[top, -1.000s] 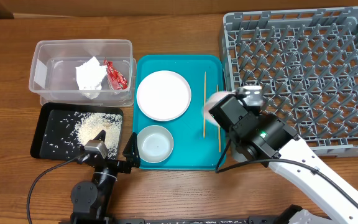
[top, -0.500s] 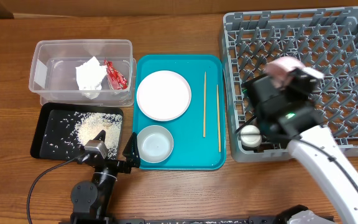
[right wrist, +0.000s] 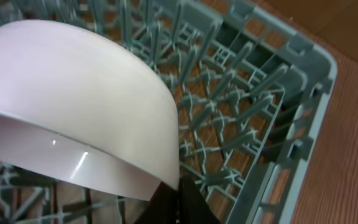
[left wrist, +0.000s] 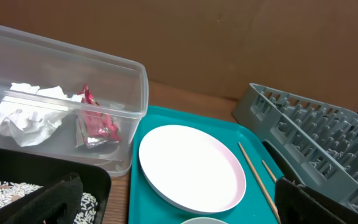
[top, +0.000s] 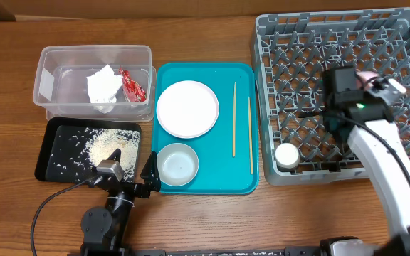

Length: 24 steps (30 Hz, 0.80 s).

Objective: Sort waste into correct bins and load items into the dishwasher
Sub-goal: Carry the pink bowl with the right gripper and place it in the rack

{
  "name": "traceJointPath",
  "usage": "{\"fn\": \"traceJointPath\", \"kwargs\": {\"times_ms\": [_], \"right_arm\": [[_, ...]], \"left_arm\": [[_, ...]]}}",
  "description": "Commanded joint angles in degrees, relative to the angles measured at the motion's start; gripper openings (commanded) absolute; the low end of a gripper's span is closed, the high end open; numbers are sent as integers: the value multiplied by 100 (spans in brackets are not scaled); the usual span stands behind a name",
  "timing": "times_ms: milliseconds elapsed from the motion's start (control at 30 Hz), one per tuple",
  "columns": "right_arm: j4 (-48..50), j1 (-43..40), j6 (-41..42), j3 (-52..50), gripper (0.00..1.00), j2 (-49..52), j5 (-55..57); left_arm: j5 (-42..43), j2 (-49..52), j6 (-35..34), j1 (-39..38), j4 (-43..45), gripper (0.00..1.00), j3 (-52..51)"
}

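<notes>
Over dish rack [top: 397, 43] | right hand [right wrist: 174, 198] clamped on pink bowl [right wrist: 73, 112] rim | left hand [top: 130, 176] wide, empty

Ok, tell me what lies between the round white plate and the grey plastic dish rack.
Only the two thin wooden chopsticks, lying side by side on a bare strip of the teal tray; the overhead view shows this best.

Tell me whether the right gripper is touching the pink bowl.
Touching. The right wrist view shows the right gripper clamped on the rim of the pink bowl.
</notes>
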Motion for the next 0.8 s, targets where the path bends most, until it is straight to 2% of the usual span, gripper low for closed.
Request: {"fn": "traceJointPath", "kwargs": {"times_ms": [0, 133, 433, 467, 533, 567, 700, 767], "right_arm": [[-44, 48, 63, 87, 4, 442, -144], [-125, 52, 94, 87, 4, 717, -149], [-385, 385, 136, 90, 4, 675, -688], [-396, 433, 157, 90, 8, 634, -741], [-420, 581, 236, 116, 20, 450, -826], [-415, 678, 234, 149, 30, 317, -868], [-417, 1117, 208, 372, 52, -310, -957], [-284, 1434, -4, 455, 57, -673, -1220]], "left_arm": [[46, -55, -55, -52, -4, 100, -24], [46, -55, -55, -52, -4, 100, -24], [44, -55, -55, -52, -4, 100, -24], [44, -55, -55, -52, -4, 100, -24], [44, -55, -55, -52, -4, 100, -24], [44, -55, -55, -52, -4, 100, -24], [46, -55, -55, -52, -4, 100, -24], [44, -55, -55, -52, -4, 100, -24]]}}
